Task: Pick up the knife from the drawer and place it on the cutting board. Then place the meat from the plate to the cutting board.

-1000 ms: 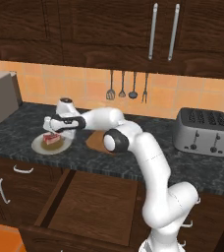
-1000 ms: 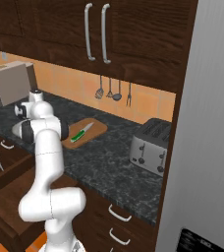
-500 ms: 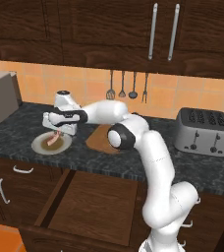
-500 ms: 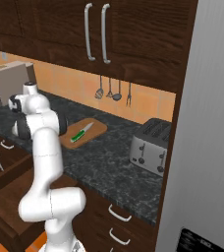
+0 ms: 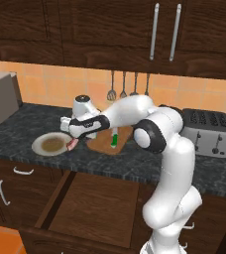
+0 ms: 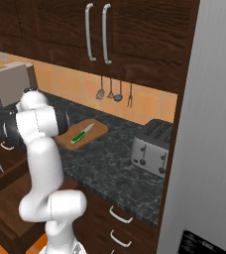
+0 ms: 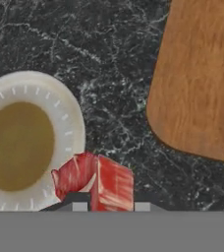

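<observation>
With the knife (image 5: pixel 114 139) already lying on the cutting board (image 5: pixel 103 143), the gripper (image 7: pixel 107 206) grips the meat (image 7: pixel 95 181) above the plate (image 7: pixel 70 125) rim; transfer to the board remains.

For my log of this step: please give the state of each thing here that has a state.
gripper: shut on the meat, lifted
meat: held, off the plate
plate: emptied
knife: lying on the cutting board
cutting board: on counter, holds the knife
drawer: open
</observation>
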